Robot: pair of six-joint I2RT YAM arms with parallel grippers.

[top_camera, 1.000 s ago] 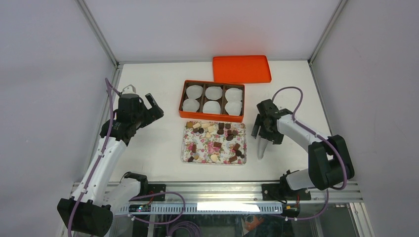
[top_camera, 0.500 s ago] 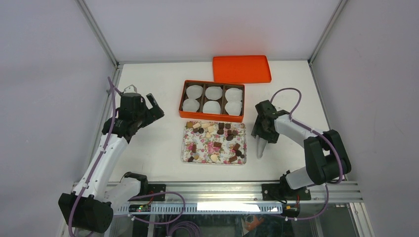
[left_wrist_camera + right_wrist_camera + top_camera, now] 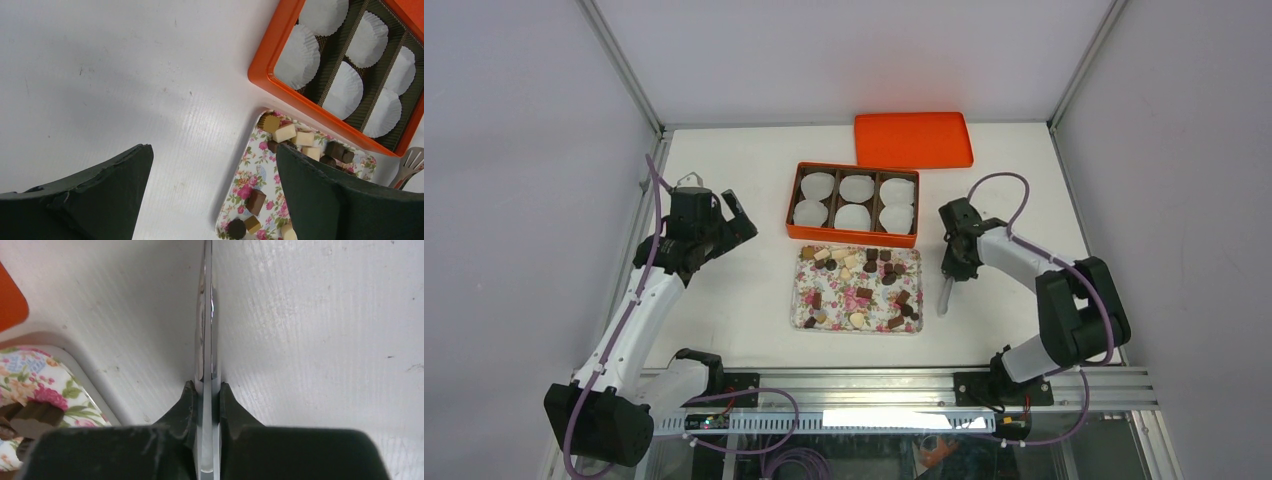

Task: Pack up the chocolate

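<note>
The chocolate (image 3: 859,285) is many small dark, tan and cream pieces scattered on a flower-print tray (image 3: 796,322). Behind the tray stands an orange box (image 3: 852,236) with white paper cups (image 3: 856,188) in its compartments. My right gripper (image 3: 952,268) is right of the tray, shut on a pair of metal tongs (image 3: 945,297) that point toward the near edge. In the right wrist view the tongs (image 3: 205,330) run between the shut fingers (image 3: 227,405), over the table. My left gripper (image 3: 737,212) hovers open and empty left of the box. The left wrist view shows chocolate (image 3: 284,133) on the tray (image 3: 240,192).
The orange lid (image 3: 913,139) lies at the back, behind the box. White walls and metal posts close in the table on three sides. The tray's corner (image 3: 65,375) lies just left of the tongs.
My right gripper has gone from open to shut on the tongs and has swung a little toward the tray. The left arm has barely shifted.
</note>
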